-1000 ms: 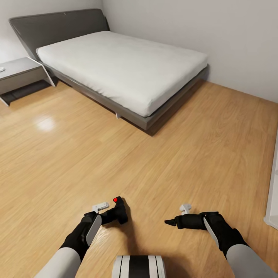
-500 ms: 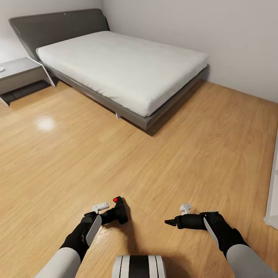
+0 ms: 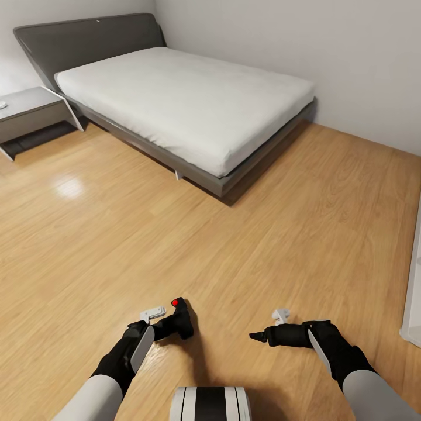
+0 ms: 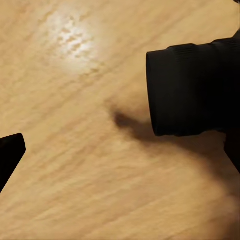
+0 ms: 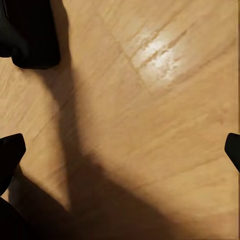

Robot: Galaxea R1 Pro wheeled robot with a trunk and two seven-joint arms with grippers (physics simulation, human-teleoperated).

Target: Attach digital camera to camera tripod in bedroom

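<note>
- Black and boxy, the digital camera [image 3: 178, 318] sits low in the frame, just left of centre, clenched in the left gripper [image 3: 166, 327], its red button facing up.
- Right gripper [image 3: 257, 337], lower right of centre, carries nothing; in the right wrist view its fingers [image 5: 11, 150] stand wide apart over bare wood floor [image 3: 245, 234].
- Bed [image 3: 187, 99] fills the upper left, with a grey nightstand [image 3: 29, 111] at the far left edge.
- My judgement: the step in hand is carrying the camera to the tripod (the robot must turn to find it). Keep the grip firm and the camera level, and move the base smoothly.
</note>
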